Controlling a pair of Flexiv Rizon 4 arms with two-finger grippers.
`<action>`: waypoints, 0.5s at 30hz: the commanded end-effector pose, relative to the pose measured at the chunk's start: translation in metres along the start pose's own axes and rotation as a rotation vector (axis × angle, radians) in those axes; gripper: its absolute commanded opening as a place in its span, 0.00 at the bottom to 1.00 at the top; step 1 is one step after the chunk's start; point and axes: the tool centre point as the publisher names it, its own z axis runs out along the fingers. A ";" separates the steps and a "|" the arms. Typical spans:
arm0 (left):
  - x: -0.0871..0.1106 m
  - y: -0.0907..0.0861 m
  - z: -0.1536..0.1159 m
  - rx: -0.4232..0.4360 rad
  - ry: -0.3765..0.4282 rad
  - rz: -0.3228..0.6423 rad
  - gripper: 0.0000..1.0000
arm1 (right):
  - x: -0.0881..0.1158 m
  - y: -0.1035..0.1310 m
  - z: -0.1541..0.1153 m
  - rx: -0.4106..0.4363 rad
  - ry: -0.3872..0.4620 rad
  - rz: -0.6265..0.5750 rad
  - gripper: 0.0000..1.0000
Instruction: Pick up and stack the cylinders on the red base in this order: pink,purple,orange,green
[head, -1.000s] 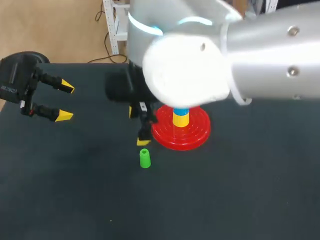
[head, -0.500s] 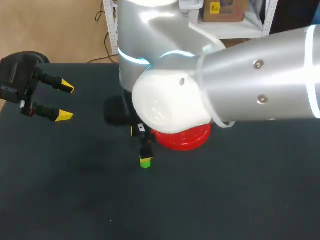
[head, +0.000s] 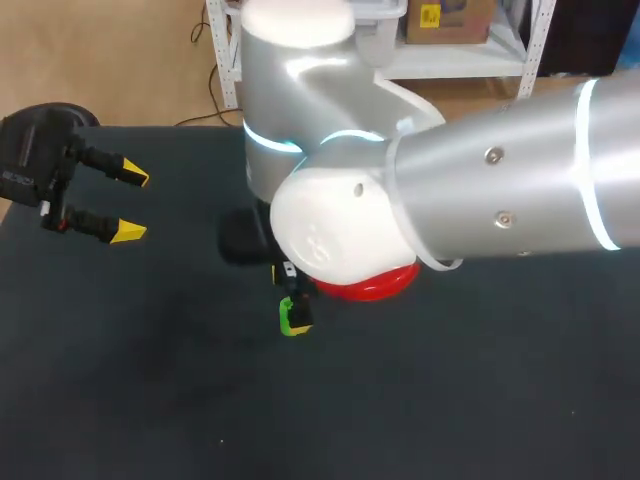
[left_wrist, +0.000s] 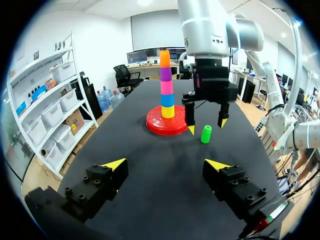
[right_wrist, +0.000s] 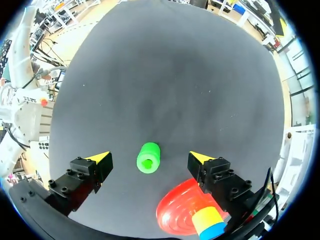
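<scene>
While astride the green cylinder (right_wrist: 148, 158) near the red base (right_wrist: 176, 212), right claw (right_wrist: 149, 156) spread; left claw (left_wrist: 166, 164) likewise.

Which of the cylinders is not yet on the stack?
The green cylinder: it stands alone on the table by the open right gripper, while the others sit stacked on the red base.

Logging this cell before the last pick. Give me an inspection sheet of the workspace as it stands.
Surface: dark table.
Job's things: red base carries yellow cylinder, blue cylinder, pink cylinder, purple cylinder, orange cylinder, bottom to top; green cylinder stands on the table beside the base.
Clutter: nothing seen.
Grippers: right gripper open over the green cylinder, fingers clear of it; left gripper open, empty.
Cables: a black cable on the floor by the white shelf.
Surroundings: nothing seen reaching over the table.
</scene>
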 end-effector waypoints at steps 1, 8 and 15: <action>0.001 0.000 0.000 -0.002 -0.004 0.003 1.00 | 0.000 -0.005 0.005 -0.008 -0.005 0.002 1.00; 0.001 0.000 0.000 -0.002 -0.004 0.003 1.00 | -0.001 -0.006 0.012 -0.018 -0.015 0.003 1.00; 0.001 0.000 0.000 -0.002 -0.004 0.003 1.00 | 0.000 -0.007 0.015 -0.025 -0.017 0.007 1.00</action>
